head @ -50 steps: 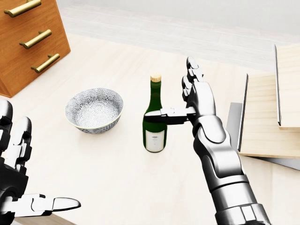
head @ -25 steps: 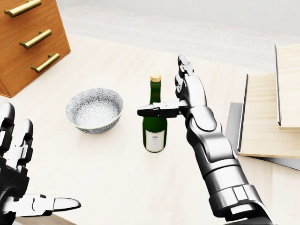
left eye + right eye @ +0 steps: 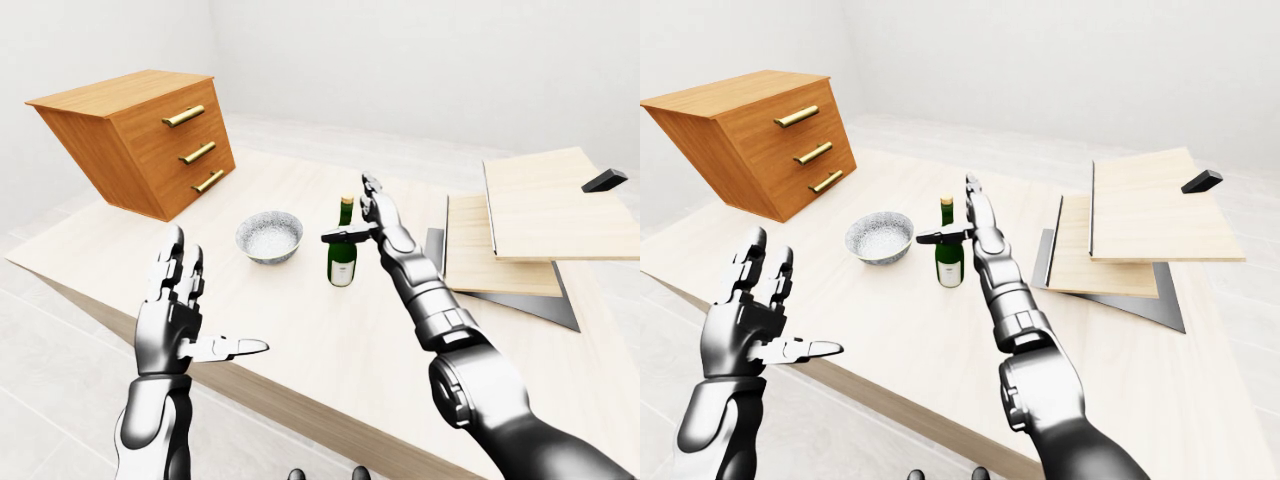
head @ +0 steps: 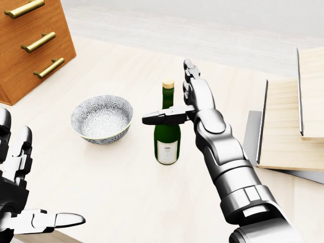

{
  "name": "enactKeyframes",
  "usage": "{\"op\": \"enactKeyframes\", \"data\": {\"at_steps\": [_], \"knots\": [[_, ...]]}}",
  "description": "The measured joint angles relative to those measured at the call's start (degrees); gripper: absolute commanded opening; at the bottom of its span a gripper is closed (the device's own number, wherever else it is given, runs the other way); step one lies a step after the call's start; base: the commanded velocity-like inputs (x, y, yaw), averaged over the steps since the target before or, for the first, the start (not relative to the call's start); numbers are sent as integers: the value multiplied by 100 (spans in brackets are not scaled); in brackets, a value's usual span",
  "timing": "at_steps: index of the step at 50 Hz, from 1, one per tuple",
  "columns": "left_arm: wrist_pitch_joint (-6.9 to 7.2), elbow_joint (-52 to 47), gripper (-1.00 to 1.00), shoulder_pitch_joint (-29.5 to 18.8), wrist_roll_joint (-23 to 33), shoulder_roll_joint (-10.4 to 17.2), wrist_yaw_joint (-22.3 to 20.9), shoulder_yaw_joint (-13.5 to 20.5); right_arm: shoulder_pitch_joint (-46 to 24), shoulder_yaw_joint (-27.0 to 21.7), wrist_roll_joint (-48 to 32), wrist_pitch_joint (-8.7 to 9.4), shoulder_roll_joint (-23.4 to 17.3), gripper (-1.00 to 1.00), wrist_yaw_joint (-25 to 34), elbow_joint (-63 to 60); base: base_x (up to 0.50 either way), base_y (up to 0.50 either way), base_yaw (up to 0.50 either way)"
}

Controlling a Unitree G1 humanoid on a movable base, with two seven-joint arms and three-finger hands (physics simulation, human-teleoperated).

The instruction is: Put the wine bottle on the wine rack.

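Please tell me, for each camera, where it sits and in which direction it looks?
Head view: on the head, looking steeply down at the wine bottle and bowl; the right robot hand shows.
Left-eye view: on the head, looking across the table; left robot hand shows.
Right-eye view: nearly the same.
All share the bottle.

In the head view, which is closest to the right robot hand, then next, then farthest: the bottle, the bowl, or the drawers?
From the right robot hand:
1. Wine bottle, just left, behind its thumb.
2. Bowl, farther left on the table.
3. Drawers, top-left corner.
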Motion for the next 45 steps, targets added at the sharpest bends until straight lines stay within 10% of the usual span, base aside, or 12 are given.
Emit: {"op": "enactKeyframes", "data": {"at_steps": [13,16,19,45], "knots": [[0,42,100,12,-38,-8,1,45,-217,-22,-79,0,35,100,25,372,0,0,0],[0,53,100,18,-41,-10,0,47,-234,-31,-87,0,41,-31,20,420,0,0,0],[0,64,100,23,-44,-12,-1,49,-243,-35,-88,0,48,-85,23,458,0,0,0],[0,105,100,53,-72,-17,-22,58,-132,-50,-95,0,63,-100,301,324,0,0,0]]}}
